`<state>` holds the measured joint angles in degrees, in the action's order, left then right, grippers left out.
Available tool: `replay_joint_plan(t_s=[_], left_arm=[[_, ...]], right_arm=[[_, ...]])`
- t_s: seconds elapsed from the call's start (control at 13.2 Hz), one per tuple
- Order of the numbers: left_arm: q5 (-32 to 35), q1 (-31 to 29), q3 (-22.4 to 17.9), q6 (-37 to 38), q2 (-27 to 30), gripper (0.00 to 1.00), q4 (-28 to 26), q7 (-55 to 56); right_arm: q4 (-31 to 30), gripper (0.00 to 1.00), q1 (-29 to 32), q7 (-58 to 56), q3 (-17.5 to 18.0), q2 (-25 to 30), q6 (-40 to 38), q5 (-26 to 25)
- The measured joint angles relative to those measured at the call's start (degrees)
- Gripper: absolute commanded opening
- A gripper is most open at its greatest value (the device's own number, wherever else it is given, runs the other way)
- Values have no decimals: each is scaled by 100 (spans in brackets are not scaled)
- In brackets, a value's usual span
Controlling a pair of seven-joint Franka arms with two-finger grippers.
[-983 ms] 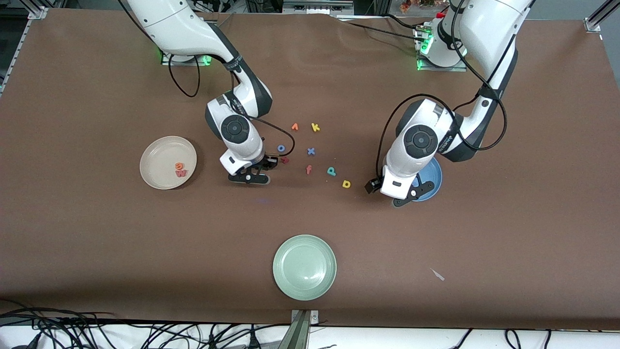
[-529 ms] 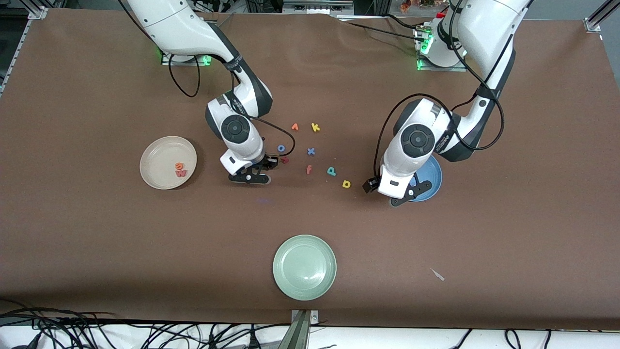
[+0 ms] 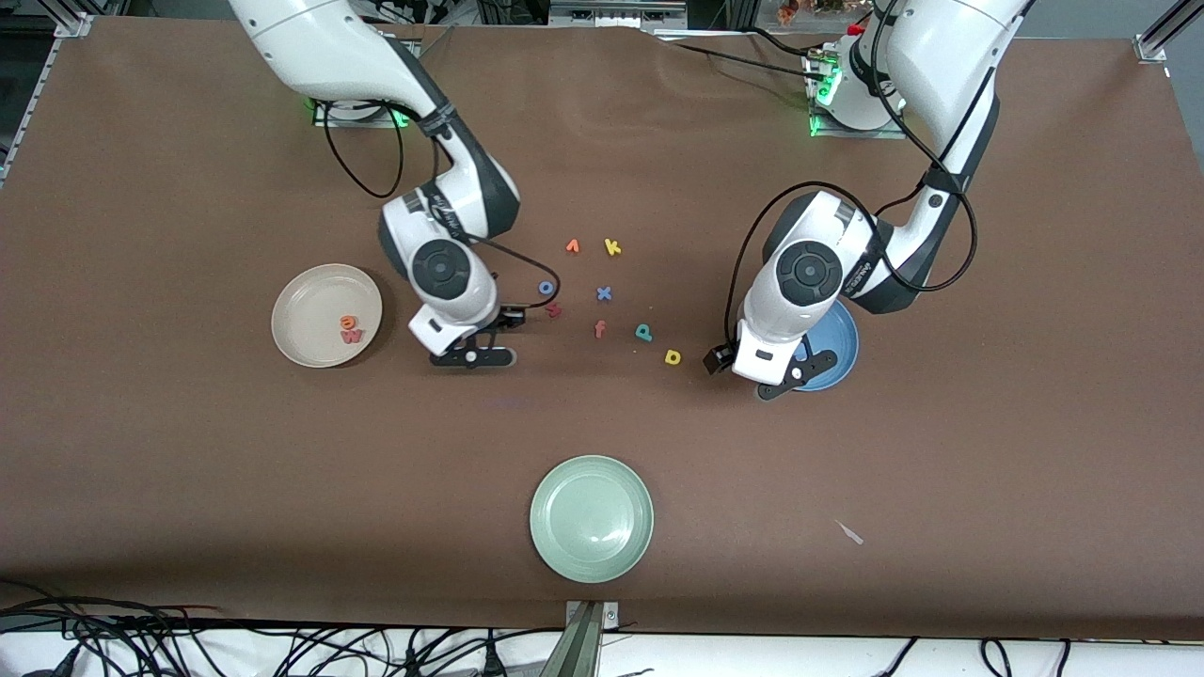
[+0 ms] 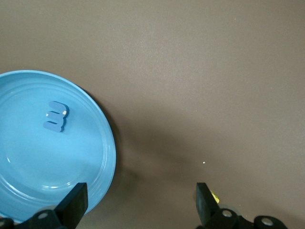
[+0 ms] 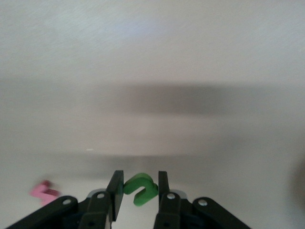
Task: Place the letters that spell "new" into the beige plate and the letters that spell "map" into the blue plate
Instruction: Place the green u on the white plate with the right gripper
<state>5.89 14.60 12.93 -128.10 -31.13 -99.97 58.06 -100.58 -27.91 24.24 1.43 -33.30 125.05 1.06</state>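
My right gripper point(image 5: 138, 185) is shut on the green n point(image 5: 139, 189) and hangs over bare table point(image 3: 470, 356) between the beige plate point(image 3: 301, 306) and the loose letters. In the front view the n is hidden under the hand. The orange e point(image 3: 349, 322) and pinkish-red w point(image 3: 351, 336) lie in the beige plate. My left gripper point(image 4: 140, 204) is open over the table at the rim of the blue plate point(image 4: 107, 143), point(image 3: 842, 353), and the arm hides part of the plate. The light-blue m point(image 4: 56, 116) lies in it. The teal p point(image 3: 643, 332) and yellow a point(image 3: 673, 357) lie on the table.
Between the arms lie an orange letter point(image 3: 572, 246), a yellow k point(image 3: 612, 247), a blue o point(image 3: 546, 288), a blue x point(image 3: 604, 294), a dark red letter point(image 3: 554, 309) and an orange-red f point(image 3: 599, 329). A pale green plate point(image 3: 592, 517) sits nearer the front camera.
My right gripper has moved away from the loose letters toward the beige plate with the green n in it. My left gripper has stayed at the rim of the blue plate.
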Motion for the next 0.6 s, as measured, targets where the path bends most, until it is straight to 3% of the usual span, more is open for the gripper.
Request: replay_joint_plan(t_s=[0.6], left_arm=[[0, 278, 3, 2, -83, 100, 236, 701]], right_arm=[[-20, 26, 259, -2504, -1237, 248, -1023, 1]])
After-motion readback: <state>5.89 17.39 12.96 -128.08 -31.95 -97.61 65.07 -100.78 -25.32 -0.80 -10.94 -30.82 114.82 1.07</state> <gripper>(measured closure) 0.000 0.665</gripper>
